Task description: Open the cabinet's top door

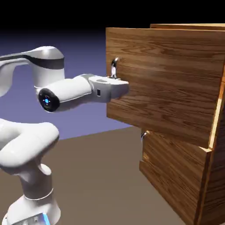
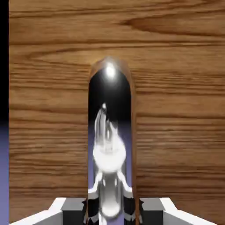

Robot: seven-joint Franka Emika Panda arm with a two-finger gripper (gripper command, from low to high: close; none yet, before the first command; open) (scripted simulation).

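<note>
The cabinet (image 1: 214, 184) of reddish-brown wood fills the exterior view's right. Its top door (image 1: 167, 83) is the large upper panel, and its handle-side edge stands out well forward of the shorter lower panel (image 1: 173, 169). A small silver handle (image 1: 114, 65) sits near that edge. My gripper (image 1: 115, 81) reaches in level from the left and is shut on the handle. In the hand view the shiny handle (image 2: 110, 132) runs up the middle over the door's grain (image 2: 176, 110), with my gripper (image 2: 110, 212) closed on it and grey fingertips (image 2: 72, 210) at either side.
The lower panel has its own small silver handle (image 1: 143, 134). The brown floor (image 1: 101, 176) stretches in front of the cabinet. My white arm (image 1: 26, 149) rises at the lower left.
</note>
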